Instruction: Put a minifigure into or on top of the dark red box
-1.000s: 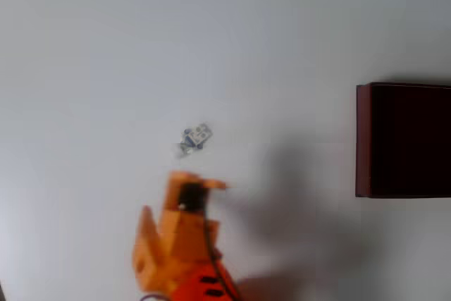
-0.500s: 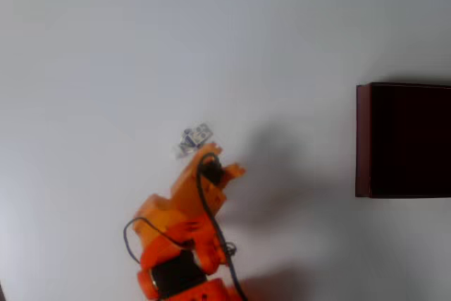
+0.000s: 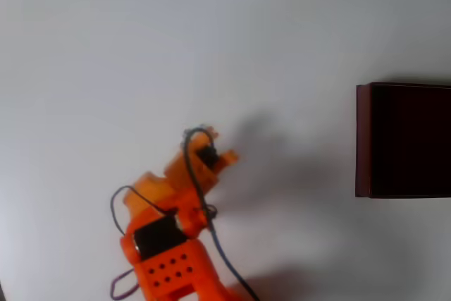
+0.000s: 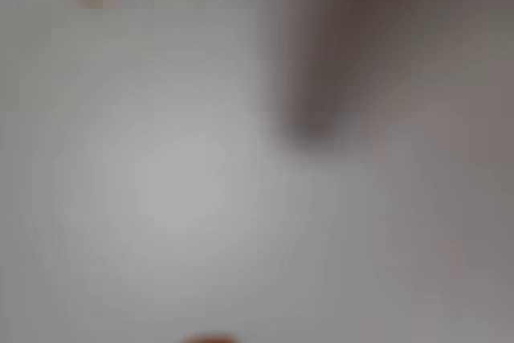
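In the overhead view, the orange gripper sits low and a bit left of the middle of the white table. Its two finger tips show, spread apart, but I cannot tell if it holds anything. The little minifigure is hidden here; I think it is under the gripper, but that is a guess. The dark red box is far off at the right edge. In the wrist view, all is a grey blur. The gripper might pinch beside the tiny toy and flick it away, because it is so small.
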Available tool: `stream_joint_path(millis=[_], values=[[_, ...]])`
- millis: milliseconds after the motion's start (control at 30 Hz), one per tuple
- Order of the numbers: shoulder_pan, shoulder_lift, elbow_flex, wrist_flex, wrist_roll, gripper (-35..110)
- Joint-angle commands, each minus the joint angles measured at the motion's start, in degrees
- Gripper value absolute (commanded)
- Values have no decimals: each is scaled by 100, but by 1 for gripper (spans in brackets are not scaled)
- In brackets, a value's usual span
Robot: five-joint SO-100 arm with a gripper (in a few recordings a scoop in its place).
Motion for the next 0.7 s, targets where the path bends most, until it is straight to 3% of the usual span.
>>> stream_joint_path(millis=[0,667], values=[[-44,-229,-369,-114,53,24],[325,-1477,-984,-686,-562,23]])
